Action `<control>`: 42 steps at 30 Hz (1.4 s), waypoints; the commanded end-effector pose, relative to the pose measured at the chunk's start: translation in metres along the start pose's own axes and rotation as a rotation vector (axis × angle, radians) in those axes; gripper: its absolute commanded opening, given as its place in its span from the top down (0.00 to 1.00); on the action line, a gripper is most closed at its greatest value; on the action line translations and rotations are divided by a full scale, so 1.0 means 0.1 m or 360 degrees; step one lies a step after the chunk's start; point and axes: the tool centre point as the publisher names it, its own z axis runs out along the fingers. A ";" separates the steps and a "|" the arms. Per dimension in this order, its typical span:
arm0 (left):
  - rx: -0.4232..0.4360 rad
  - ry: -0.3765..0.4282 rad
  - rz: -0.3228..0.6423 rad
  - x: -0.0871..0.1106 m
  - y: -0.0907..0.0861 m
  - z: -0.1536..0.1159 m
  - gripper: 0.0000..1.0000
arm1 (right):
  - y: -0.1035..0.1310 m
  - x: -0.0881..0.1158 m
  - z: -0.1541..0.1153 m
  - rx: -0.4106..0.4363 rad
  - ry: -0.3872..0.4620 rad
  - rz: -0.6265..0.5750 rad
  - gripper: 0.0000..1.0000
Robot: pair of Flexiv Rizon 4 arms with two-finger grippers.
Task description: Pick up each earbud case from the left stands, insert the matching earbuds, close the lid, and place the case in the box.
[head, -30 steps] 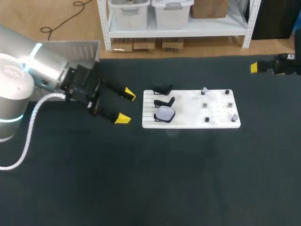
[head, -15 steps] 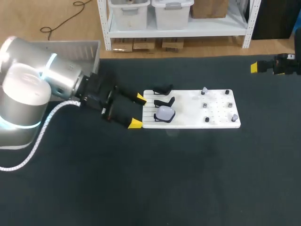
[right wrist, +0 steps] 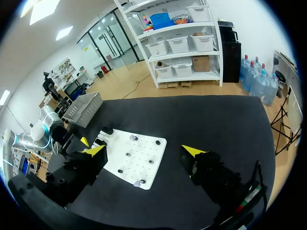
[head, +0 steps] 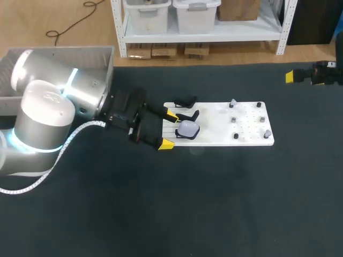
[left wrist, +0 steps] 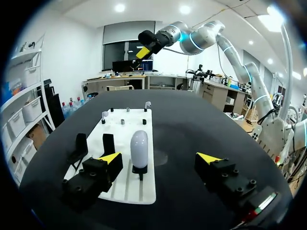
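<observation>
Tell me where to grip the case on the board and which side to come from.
Probably best: grip the case across its two rounded flanks, above its stand. Come in from the board's stand end, where the open left gripper faces it. Both flanks are bare.

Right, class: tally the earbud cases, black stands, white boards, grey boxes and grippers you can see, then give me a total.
Earbud case: 1
Black stands: 3, one holding the case
White board: 1
Grey box: 1
Grippers: 2, the left gripper and the right gripper
Total: 8
</observation>
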 end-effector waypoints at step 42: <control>-0.0042 -0.0118 0.0050 0.04 0.34 0.33 0.30 | 0.00 0.00 0.00 -0.0001 0.0001 -0.0001 0.00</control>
